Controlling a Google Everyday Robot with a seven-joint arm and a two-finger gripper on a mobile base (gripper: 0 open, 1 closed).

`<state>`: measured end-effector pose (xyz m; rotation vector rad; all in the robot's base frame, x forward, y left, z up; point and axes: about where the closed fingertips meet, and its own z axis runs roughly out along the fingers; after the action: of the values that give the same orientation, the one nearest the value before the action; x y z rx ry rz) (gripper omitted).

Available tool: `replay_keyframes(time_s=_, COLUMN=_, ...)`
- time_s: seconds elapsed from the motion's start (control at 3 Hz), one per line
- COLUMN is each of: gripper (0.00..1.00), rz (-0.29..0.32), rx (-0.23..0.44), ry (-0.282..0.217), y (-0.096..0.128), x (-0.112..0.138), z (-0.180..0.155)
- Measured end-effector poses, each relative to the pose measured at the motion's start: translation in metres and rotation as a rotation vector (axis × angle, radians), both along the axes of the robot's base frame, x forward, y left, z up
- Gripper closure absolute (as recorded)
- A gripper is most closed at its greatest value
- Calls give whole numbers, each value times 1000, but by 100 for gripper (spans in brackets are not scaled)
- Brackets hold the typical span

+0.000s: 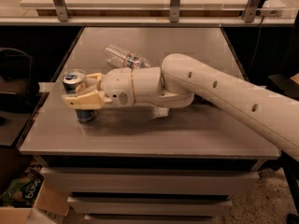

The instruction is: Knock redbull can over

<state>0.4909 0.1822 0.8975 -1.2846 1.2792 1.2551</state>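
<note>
The redbull can (86,114) stands upright near the left front of the grey table (154,134), its silver top (74,77) showing. My gripper (77,89) reaches in from the right at the can's mid-height. One cream finger (84,99) crosses the can's front and the other (95,77) lies behind it, and the jaws are opening around the can. The white arm (219,90) stretches across the table from the right.
A clear plastic water bottle (125,58) lies on its side behind the wrist. The table's left edge is close to the can, with a dark chair (14,83) beyond it. A cardboard box (21,204) sits on the floor at lower left.
</note>
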Motion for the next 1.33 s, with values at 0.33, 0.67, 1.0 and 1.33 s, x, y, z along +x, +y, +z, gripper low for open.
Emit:
replay_keyframes(time_s=0.33, gripper=52, rz=0, rx=0, ry=0, y=0, x=0, z=0)
replay_keyframes(time_s=0.67, gripper=51, rz=0, rx=0, ry=0, y=0, x=0, z=0)
replay_keyframes(time_s=1.0, gripper=74, rz=3, rx=0, ry=-1, y=2, x=-2, z=1)
replay_keyframes(time_s=1.33, gripper=97, rz=-1, rx=-15, ry=-15, y=1, x=-3, z=5)
